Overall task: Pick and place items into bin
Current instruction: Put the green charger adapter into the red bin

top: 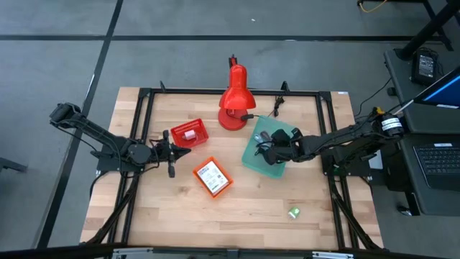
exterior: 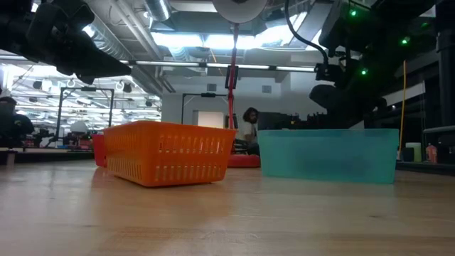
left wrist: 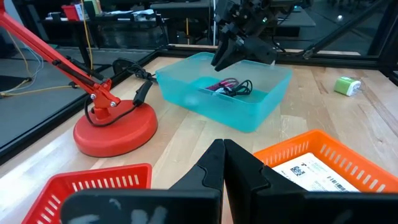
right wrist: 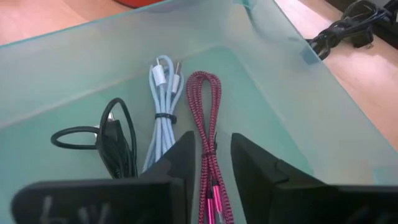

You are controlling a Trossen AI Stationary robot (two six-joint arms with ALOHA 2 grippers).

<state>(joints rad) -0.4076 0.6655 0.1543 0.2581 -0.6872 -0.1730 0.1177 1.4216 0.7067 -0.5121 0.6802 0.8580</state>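
My right gripper is open by a narrow gap and hangs over the teal bin, pointing down into it. On the bin's floor lie a pink braided cable, straight below the fingers, a pale blue cable and a black coiled cable. My left gripper is shut and hovers between the red basket and the orange basket. A white printed card lies in the orange basket. A small green piece rests on the table near the right front.
The red desk lamp stands on its round base at the far middle, next to the bin, with its cord trailing beside it. A black frame runs around the tabletop. A pink item sits in the red basket. Bare wood lies toward the near edge.
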